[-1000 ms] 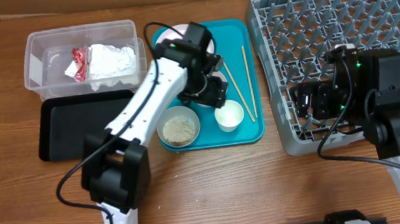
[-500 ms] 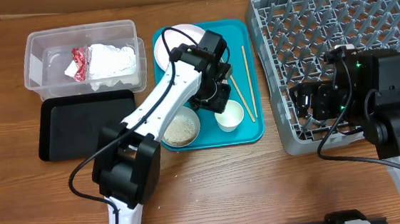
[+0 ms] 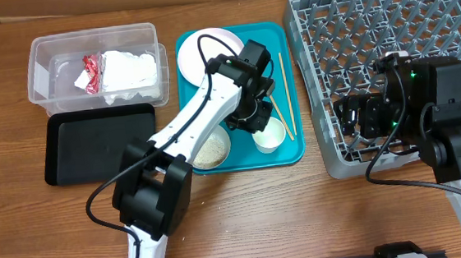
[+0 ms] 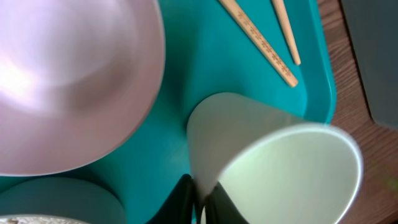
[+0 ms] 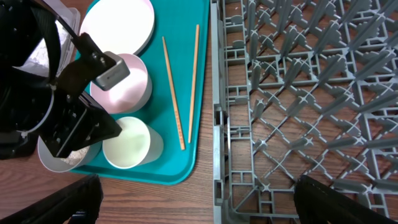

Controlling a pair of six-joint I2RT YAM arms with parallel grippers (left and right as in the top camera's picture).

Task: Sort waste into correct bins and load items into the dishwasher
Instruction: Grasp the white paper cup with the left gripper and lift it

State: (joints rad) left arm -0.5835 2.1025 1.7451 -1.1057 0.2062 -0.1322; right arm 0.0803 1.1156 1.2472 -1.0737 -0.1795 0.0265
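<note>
My left gripper (image 3: 256, 122) is shut on the back left wall of the small white cup (image 3: 268, 134), one finger inside the rim and one outside (image 4: 202, 202). The cup (image 4: 273, 165) stands on the teal tray (image 3: 268, 35). Beside it are an empty white bowl (image 4: 68, 81), a bowl holding rice (image 3: 210, 151), the round plate (image 3: 206, 52) and two chopsticks (image 3: 280, 92). My right gripper (image 3: 353, 119) hangs open over the front left corner of the grey dish rack (image 3: 371, 27), holding nothing. Napkins (image 3: 131, 71) and the red wrapper (image 3: 92, 72) lie in the clear tub (image 3: 43, 78).
The black tray (image 3: 84, 149) lies in front of the clear tub at the left. A strip of bare wood (image 5: 205, 199) separates the teal tray from the rack's left wall (image 5: 217, 118). My left arm stretches across the tray over the bowls.
My left gripper has moved right and toward the front of the tray, from over the bowl to the cup, and has shut on its rim. The right arm is unmoved.
</note>
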